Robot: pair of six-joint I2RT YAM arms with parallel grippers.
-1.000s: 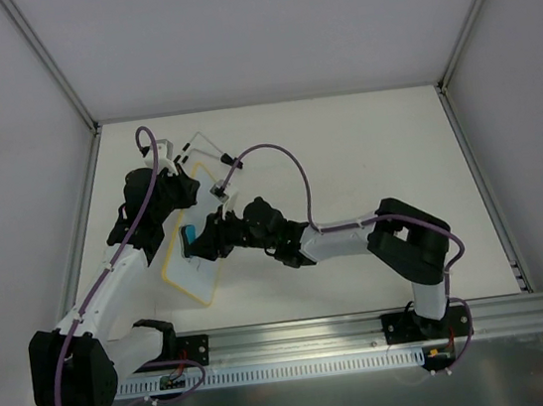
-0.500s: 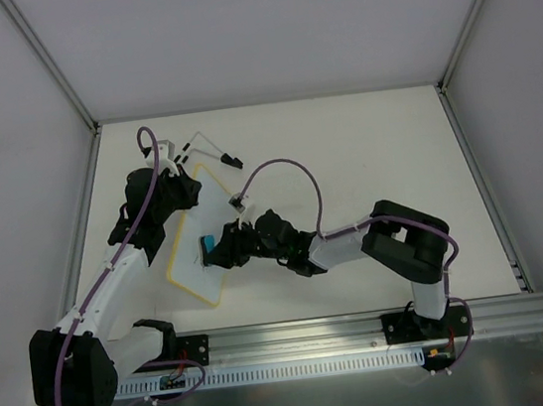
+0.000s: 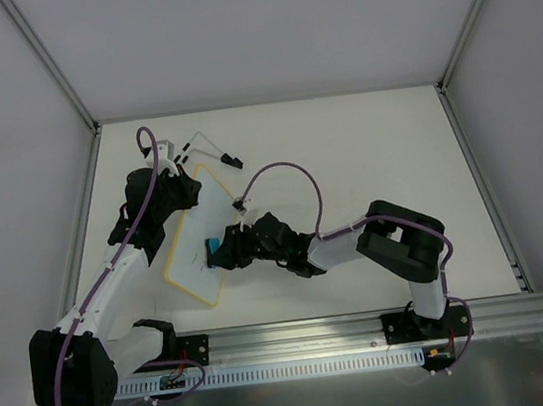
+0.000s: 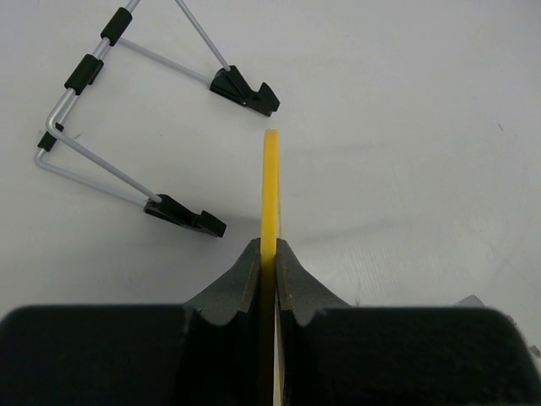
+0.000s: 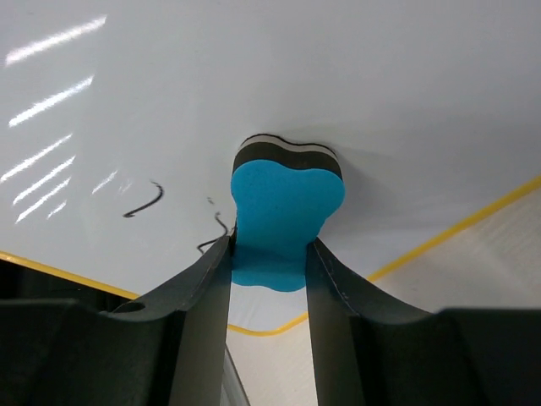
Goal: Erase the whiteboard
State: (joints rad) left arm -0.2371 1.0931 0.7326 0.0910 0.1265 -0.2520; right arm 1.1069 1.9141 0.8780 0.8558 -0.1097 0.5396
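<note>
Flat white yellow-framed whiteboard [image 3: 188,239] at left of table [image 3: 365,151], edge pinched tight in left gripper [image 4: 269,252] to stop sliding. Blue foam eraser block [image 5: 287,194] squeezed in right gripper [image 5: 270,249], pressed onto board beside a few black squiggles [image 5: 144,201].

A robotics lab test cell. A bare white table [image 3: 377,169] sits boxed in by plain pale panels [image 3: 258,24] on three sides, joined at the corners by aluminium struts [image 3: 48,62]. Along the near edge runs an aluminium rail [image 3: 299,333] with two small robot arms bolted to it, the left arm [image 3: 111,274] and the right arm [image 3: 412,244], black and white. Purple cables [image 3: 292,165] loop loose over the arms, and a white slotted strip [image 3: 293,368] lies in front of the rail, with wiring plugged in near each base. The light is flat and even
</note>
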